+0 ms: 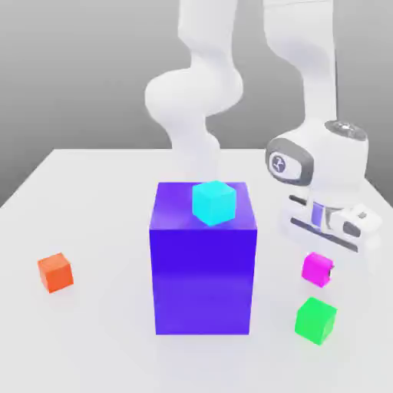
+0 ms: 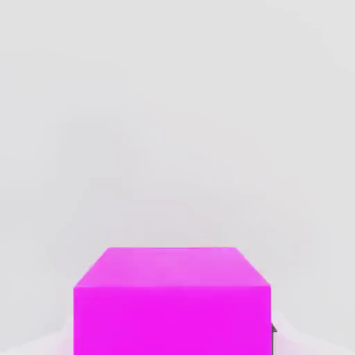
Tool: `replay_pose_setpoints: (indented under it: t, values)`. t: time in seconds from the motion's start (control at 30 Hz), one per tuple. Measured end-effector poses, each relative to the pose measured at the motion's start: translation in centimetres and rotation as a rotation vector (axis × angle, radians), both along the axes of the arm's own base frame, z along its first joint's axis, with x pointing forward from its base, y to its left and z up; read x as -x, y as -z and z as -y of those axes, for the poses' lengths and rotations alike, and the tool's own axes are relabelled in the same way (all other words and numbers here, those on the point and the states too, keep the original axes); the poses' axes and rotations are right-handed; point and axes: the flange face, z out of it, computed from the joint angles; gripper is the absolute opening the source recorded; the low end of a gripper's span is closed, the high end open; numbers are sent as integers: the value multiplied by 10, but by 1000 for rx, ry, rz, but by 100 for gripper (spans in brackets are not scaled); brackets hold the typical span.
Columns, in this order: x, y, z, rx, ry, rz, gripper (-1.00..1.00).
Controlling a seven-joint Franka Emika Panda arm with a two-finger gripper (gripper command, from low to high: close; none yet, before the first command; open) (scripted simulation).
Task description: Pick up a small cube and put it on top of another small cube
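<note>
A tall blue-violet block [image 1: 203, 265] stands in the middle of the pale worktop [image 1: 92, 184], with a cyan cube [image 1: 213, 201] on its top face, toward the near side. It is the bulkiest obstacle here. Taking the block as the centre of a clock face in the exterior view, an orange cube [image 1: 55, 272] sits alone at about 9 o'clock, well apart from everything else.

The magenta cube [image 1: 315, 269] lies at about 3 o'clock, near the block but not touching it. The pincer [image 1: 321, 265] is just above this cube and has not yet closed on it; the cube appears to rest on the worktop. In the hand view the magenta cube [image 2: 172, 301] sits close under the camera, with bare worktop beyond it.

The green cube [image 1: 315, 320] rests at about 4 o'clock from the block, just beside the magenta cube on the near side, a narrow gap between them. Its top face is uncovered. The worktop's far edge runs behind the arm [image 1: 196, 100], and open surface spreads on the near side.
</note>
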Motion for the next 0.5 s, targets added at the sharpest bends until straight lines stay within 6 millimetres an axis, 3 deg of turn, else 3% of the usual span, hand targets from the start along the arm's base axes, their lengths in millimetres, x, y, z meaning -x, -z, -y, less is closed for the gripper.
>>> replay_pose_setpoints:
  t: [0.07, 0.27, 0.33, 0.43, 0.47, 0.5]
  values:
    - [-7, -16, 2, 0, 39, -1, -100]
    - [-94, -60, 17, -1, 438, -1, -100]
    - [-116, -53, 35, -1, 538, -2, -100]
    - [-121, -22, 37, -1, 557, -2, -100]
    - [-120, -11, 38, -1, 559, -1, 100]
    - [-120, -11, 38, -1, 559, -1, 100]
